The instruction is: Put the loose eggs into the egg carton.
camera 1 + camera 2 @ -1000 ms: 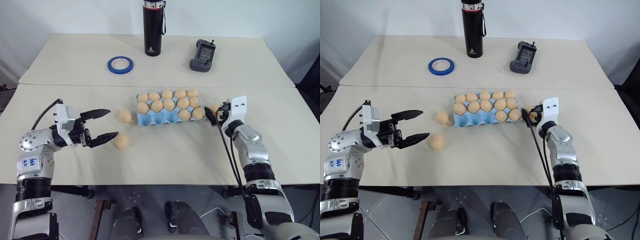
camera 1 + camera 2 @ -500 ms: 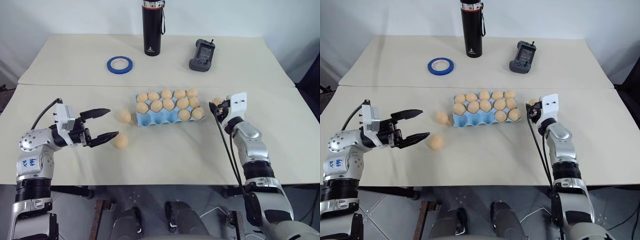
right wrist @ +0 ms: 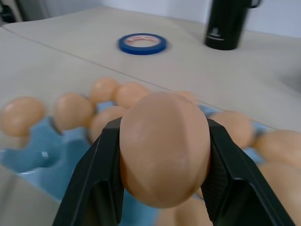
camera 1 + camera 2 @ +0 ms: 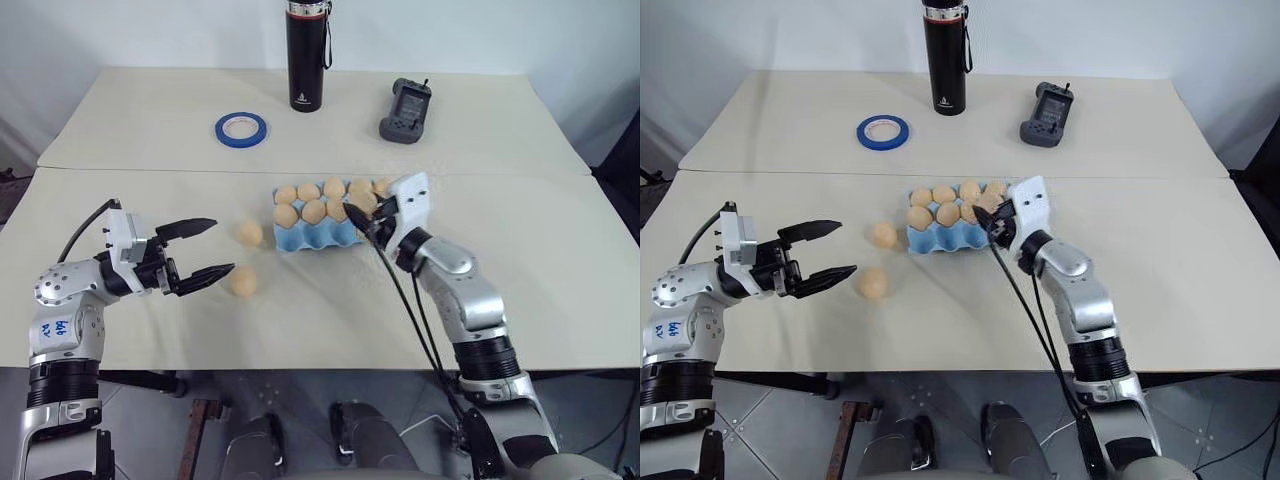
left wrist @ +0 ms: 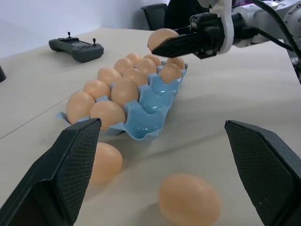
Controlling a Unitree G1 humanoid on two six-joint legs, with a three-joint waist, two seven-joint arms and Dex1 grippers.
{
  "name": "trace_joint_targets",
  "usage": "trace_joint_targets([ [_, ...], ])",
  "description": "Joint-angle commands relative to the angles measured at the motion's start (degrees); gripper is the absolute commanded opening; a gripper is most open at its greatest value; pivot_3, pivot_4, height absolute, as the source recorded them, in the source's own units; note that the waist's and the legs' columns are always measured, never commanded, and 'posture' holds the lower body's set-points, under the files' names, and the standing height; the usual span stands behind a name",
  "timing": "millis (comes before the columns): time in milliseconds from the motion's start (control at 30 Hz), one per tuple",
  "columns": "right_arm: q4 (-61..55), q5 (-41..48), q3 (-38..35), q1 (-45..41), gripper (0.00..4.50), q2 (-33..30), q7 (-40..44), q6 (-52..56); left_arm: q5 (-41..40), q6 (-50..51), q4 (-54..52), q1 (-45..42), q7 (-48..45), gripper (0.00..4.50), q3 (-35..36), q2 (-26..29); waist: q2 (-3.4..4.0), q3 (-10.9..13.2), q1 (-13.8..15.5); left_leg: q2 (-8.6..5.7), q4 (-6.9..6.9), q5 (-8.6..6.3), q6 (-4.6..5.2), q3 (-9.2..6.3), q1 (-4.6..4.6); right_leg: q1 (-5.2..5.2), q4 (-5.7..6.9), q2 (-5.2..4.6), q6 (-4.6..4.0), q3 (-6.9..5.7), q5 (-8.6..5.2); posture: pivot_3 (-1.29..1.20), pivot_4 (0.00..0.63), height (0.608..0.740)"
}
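We carry 1 small tan-orange matte egg [image 3: 163, 148] clenched in our right hand [image 4: 992, 218] above the light blue moulded egg carton [image 5: 153, 101] to seat it in a free cup, while our left hand [image 4: 200, 251] waits spread beside 2 loose eggs [image 4: 243, 282] on the beige tabletop [image 4: 300, 320]

Bright, even, diffuse lighting; soft faint shadows under the eggs [image 4: 243, 283]. No glare. Sharp from the head; blurred behind the held egg [image 3: 164, 148] at the right wrist.
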Motion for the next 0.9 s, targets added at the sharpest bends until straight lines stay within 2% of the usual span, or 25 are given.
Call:
trace_joint_targets([
  [33,0.16,-0.35,0.16,-1.52,1.67,0.56,0.48,-1.88,-1.81,0.09,-2.63,0.78,0.36,4.50,1.71,0.96,0.00,0.00,0.00,0.00,0.00,0.00,0.00,0.00,0.00,0.00,-0.01,0.00,0.00,0.00,0.00,0.00,0.150,0.740],
  [133,0.48,-0.53,0.23,-1.90,1.67,0.57,1.09,-2.31,-2.00,0.19,-3.03,1.19,0.64,4.50,2.04,1.23,0.00,0.00,-0.05,0.00,0.00,-0.01,0.00,0.00,-0.01,-0.02,-0.01,0.00,0.00,0.00,0.00,0.00,0.150,0.740],
  [200,0.41,-1.17,0.62,-1.90,2.39,0.22,1.46,-3.12,-2.11,0.19,-3.25,1.45,0.79,4.50,2.13,1.30,0.00,0.00,-0.07,0.01,-0.01,-0.02,0.01,0.00,-0.01,-0.02,0.00,0.01,-0.01,0.00,0.00,0.00,0.150,0.740],
  [233,0.23,-1.33,0.76,-1.78,2.60,0.08,1.72,-3.44,-2.17,0.20,-3.41,1.59,0.89,4.50,2.14,1.31,0.00,0.00,-0.07,0.02,-0.01,-0.03,0.03,0.00,-0.01,-0.03,0.00,0.02,-0.01,0.00,-0.01,0.00,0.150,0.740],
  [400,-1.68,-0.79,1.35,-0.91,4.42,-0.37,4.15,-3.06,-2.37,0.38,-4.13,2.13,1.42,4.50,2.12,1.17,0.00,0.00,-0.07,0.01,-0.01,-0.05,0.07,0.00,-0.01,-0.03,0.00,0.01,-0.01,0.00,-0.01,0.00,0.150,0.740],
  [667,-7.56,1.56,0.30,1.18,4.47,-3.81,8.21,0.34,-2.51,0.40,-4.91,2.90,2.43,4.50,2.15,0.75,0.00,0.00,0.00,0.01,-0.01,-0.07,0.09,-0.01,-0.03,-0.04,-0.01,0.00,-0.01,-0.01,-0.01,0.00,0.150,0.740],
  [800,-10.90,5.12,-2.38,3.42,4.47,-9.01,12.58,2.75,-2.40,0.19,-6.32,4.58,4.94,4.50,2.98,0.39,0.00,0.00,0.08,0.01,-0.01,-0.15,0.22,-0.01,-0.04,-0.04,-0.04,-0.01,-0.01,0.00,-0.01,0.00,0.150,0.740],
  [900,-13.46,9.03,-5.76,6.81,4.47,-14.77,19.00,1.41,-3.16,0.78,-9.25,7.70,8.45,4.50,5.97,0.58,-0.01,0.00,0.07,0.01,-0.02,-0.19,0.29,-0.03,-0.05,-0.03,-0.07,-0.01,-0.01,-0.02,-0.01,0.00,0.150,0.740],
])
